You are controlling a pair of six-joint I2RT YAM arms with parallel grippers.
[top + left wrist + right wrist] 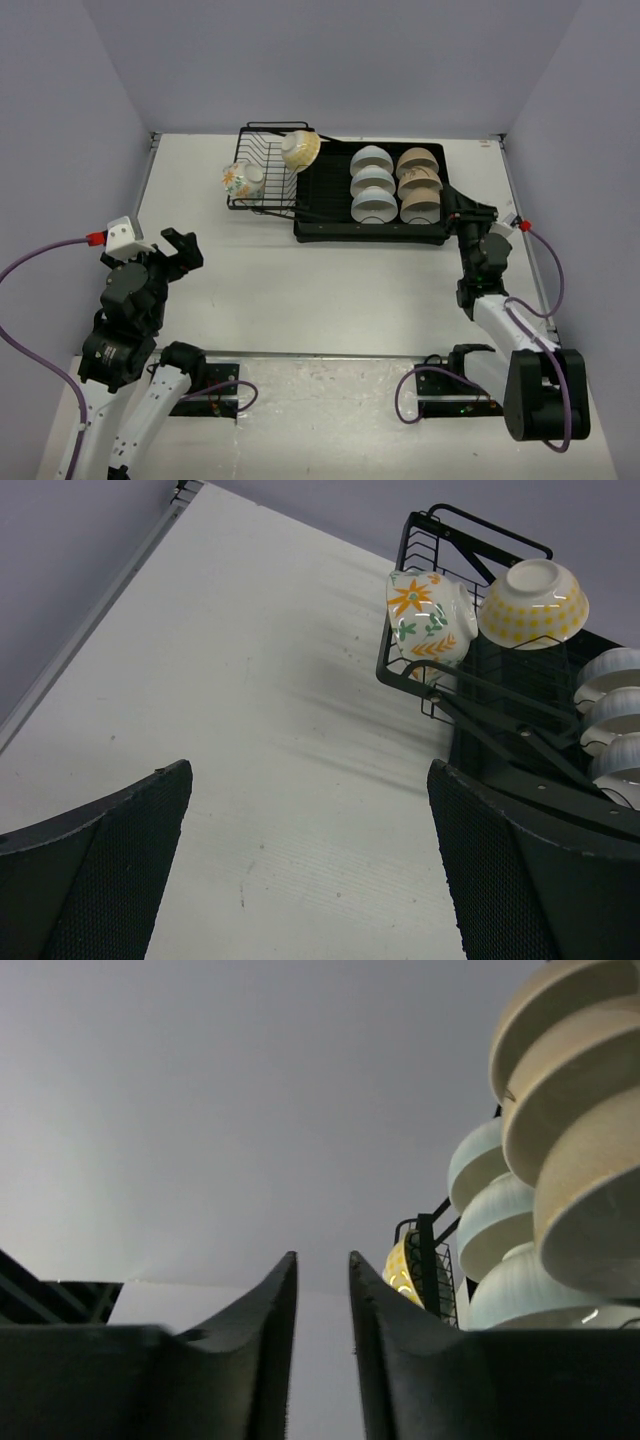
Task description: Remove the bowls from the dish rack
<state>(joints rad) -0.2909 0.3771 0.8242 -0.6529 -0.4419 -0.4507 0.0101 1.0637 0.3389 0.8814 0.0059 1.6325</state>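
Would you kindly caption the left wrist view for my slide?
Open left hand over the table, facing the flowered bowl and yellow bowl in the dish rack.

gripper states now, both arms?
Left gripper: open, holding nothing, over bare table.
Right gripper: nearly shut, nothing between its fingers, beside the drain tray.

A white rectangular table (300,290) is seen, on which a black wire-and-plastic dish rack (330,225) is set toward the far edge.
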